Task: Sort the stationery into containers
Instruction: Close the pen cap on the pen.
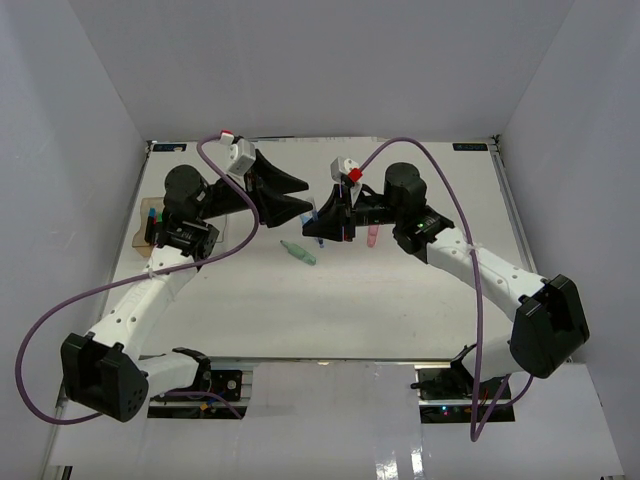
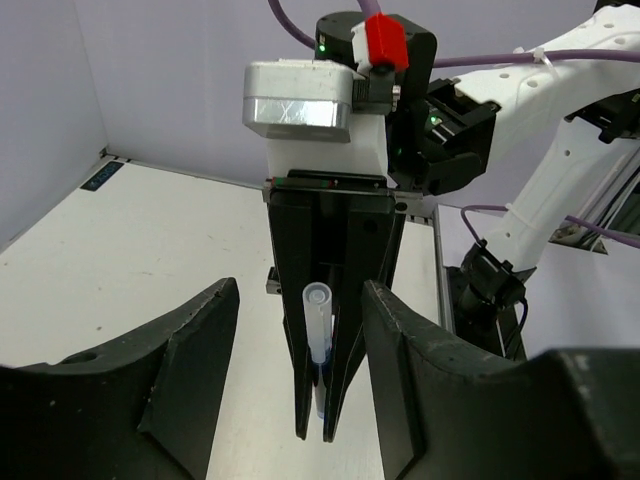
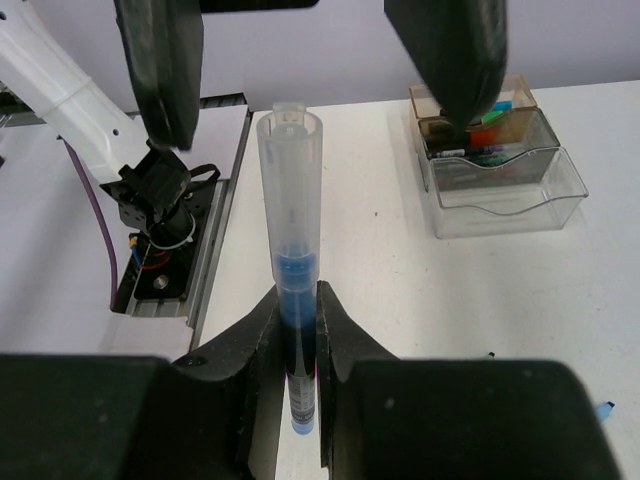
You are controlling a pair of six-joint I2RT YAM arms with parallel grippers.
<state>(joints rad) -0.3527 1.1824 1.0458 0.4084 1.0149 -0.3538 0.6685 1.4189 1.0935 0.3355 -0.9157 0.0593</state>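
Note:
My right gripper (image 1: 322,216) is shut on a thin blue pen (image 3: 292,200) with a clear cap and holds it above the table, cap toward the left arm. In the right wrist view its fingers (image 3: 262,330) clamp the blue barrel. My left gripper (image 1: 296,195) is open, with its jaws on either side of the pen's cap (image 2: 317,300) and not touching it. The three joined containers (image 3: 500,170) stand at the table's left, with highlighters in the amber one (image 1: 150,228). A green tapered piece (image 1: 297,253) and a pink one (image 1: 372,237) lie on the table.
A small blue item (image 3: 605,408) lies at the right edge of the right wrist view. White walls enclose the table on three sides. Purple cables (image 1: 230,250) loop over both arms.

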